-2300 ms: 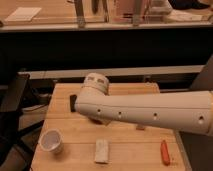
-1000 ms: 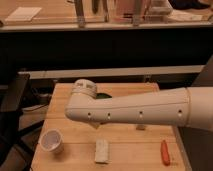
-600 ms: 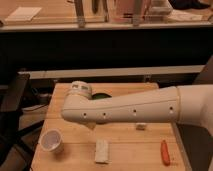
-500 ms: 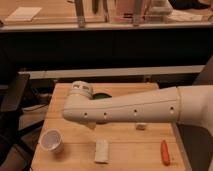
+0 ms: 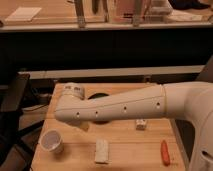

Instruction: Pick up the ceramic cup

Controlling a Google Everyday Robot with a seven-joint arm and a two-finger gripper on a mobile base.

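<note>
The ceramic cup (image 5: pixel 51 141) is small, white and upright, and it stands at the front left of the wooden table (image 5: pixel 129 144). My white arm (image 5: pixel 125 106) reaches across the table from the right. Its rounded end (image 5: pixel 71 98) hangs above the table's left part, up and to the right of the cup and apart from it. My gripper is mostly hidden; only a finger tip shows below the arm. The dark green bowl (image 5: pixel 101 95) lies mostly hidden behind the arm.
A white flat block (image 5: pixel 101 150) lies at the front middle, a small white object (image 5: pixel 141 124) to the right, and an orange-red item (image 5: pixel 165 152) at the front right. A black chair (image 5: pixel 12 100) stands at the left. A dark counter (image 5: pixel 105 45) runs behind.
My arm has swung left across the table, so its rounded end now sits over the left part. The cup and the other items have not moved.
</note>
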